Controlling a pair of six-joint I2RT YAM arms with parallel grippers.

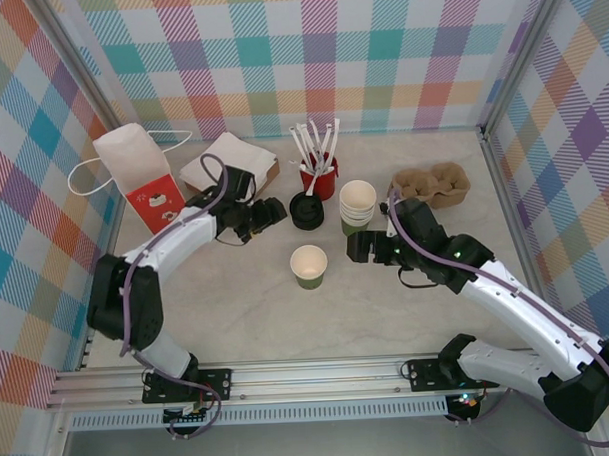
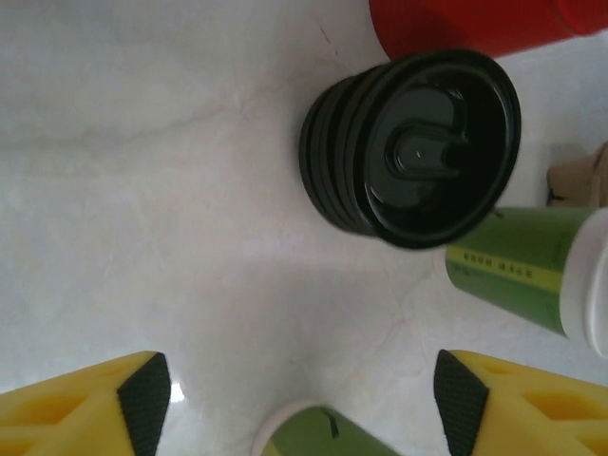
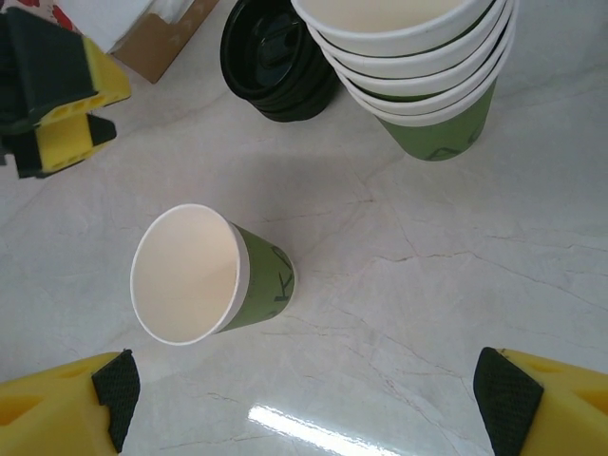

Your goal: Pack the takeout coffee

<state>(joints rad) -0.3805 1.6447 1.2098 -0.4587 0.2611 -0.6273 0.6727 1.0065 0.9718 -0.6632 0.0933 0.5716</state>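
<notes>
One green paper cup (image 1: 309, 265) with a cream rim stands open-topped at mid-table, also seen as the cup (image 3: 204, 275) in the right wrist view and at the bottom edge (image 2: 313, 432) of the left wrist view. A stack of several green cups (image 1: 358, 206) (image 3: 418, 66) (image 2: 522, 271) stands behind it. My left gripper (image 1: 274, 215) (image 2: 299, 399) is open, just left of a stack of black lids (image 1: 307, 210) (image 2: 413, 147). My right gripper (image 1: 351, 249) (image 3: 309, 389) is open, right of the single cup and holding nothing. The red-and-white paper bag (image 1: 143, 179) stands open at the back left.
A red cup with white sticks (image 1: 320, 172) stands behind the lids. A brown box of white napkins (image 1: 232, 162) lies beside the bag. A cardboard cup carrier (image 1: 431, 184) sits at the back right. Checked walls enclose the table.
</notes>
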